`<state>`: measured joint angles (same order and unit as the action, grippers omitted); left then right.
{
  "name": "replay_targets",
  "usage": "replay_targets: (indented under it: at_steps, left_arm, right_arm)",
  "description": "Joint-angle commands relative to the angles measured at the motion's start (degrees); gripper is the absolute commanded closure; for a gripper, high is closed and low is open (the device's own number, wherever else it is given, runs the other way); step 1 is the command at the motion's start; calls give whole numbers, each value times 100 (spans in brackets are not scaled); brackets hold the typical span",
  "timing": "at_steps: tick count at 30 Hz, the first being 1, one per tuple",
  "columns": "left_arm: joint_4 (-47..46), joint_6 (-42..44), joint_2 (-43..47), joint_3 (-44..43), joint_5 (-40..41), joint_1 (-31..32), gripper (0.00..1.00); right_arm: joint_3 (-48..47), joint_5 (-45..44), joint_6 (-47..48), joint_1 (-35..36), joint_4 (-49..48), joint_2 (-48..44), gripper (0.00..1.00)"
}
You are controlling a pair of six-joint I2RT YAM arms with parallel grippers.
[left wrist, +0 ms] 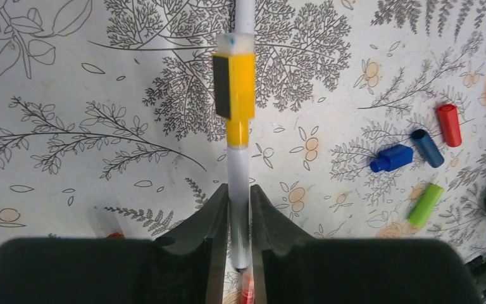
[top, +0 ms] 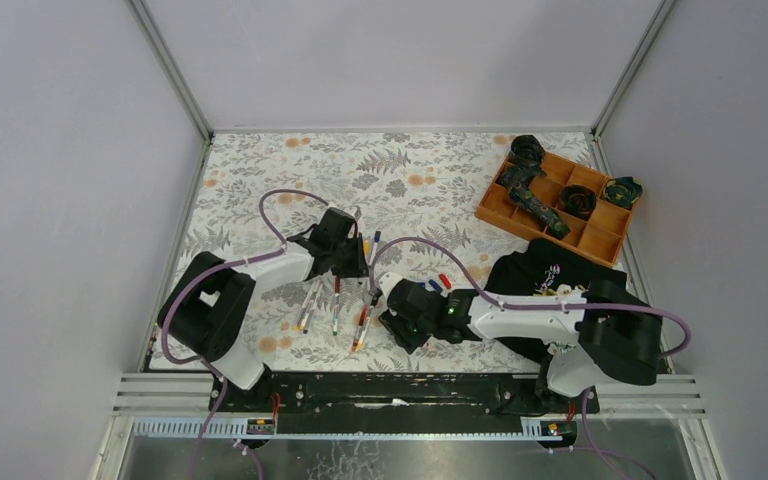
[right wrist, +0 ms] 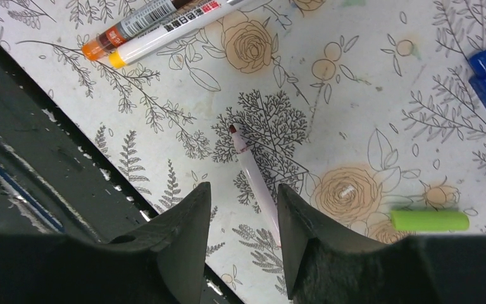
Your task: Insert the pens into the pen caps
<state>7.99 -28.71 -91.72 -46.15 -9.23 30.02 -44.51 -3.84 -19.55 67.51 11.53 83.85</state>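
Floral cloth point(top: 430, 175) covers the table. Left gripper point(left wrist: 239, 190) is clenched on a white pen point(left wrist: 239, 168), with a yellow cap point(left wrist: 240, 85) on the barrel beyond its fingers. Right gripper point(right wrist: 243, 187), right of the left gripper and nearer the bases, has its jaws released, with a red-tipped pen point(right wrist: 253, 180) lying on the cloth in the gap. Loose caps lie right of the left gripper: blue cap point(left wrist: 392, 158), red cap point(left wrist: 449, 125), green cap point(left wrist: 426, 204).

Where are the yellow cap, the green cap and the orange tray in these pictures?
yellow cap point(left wrist: 239, 85): left wrist view, middle of its yellow face.
green cap point(right wrist: 429, 220): right wrist view, middle of its length.
orange tray point(top: 600, 240): top view, bare floor of a corner compartment.
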Motion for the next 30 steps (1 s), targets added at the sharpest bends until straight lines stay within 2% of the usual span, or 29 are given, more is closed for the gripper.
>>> replay_targets:
  at_steps: [1,9,14,18,21,24,30]
  left_arm:
    - [39,47,-71,-10,143,30,81]
    - [-47,85,331,226,261,32,59]
    - [1,-12,1114,444,478,29,52]
    - [-7,-60,2118,786,671,39,49]
    - [-39,-110,2967,1055,541,60,49]
    - [-135,-225,3574,1282,92,144,49]
    - [-655,-782,4077,1635,-859,708,49]
  right_arm:
    - [-351,-64,418,102,-81,267,52]
    - [-462,-268,474,132,-220,700,63]
    - [-420,-535,363,136,-183,896,78]
    - [-413,-908,-5,132,-39,903,100]
    - [-466,-1253,-398,51,42,702,100]
    - [-434,-1186,-981,-322,-133,260,100]
    - [-35,-503,-2256,-1188,-1509,-796,100]
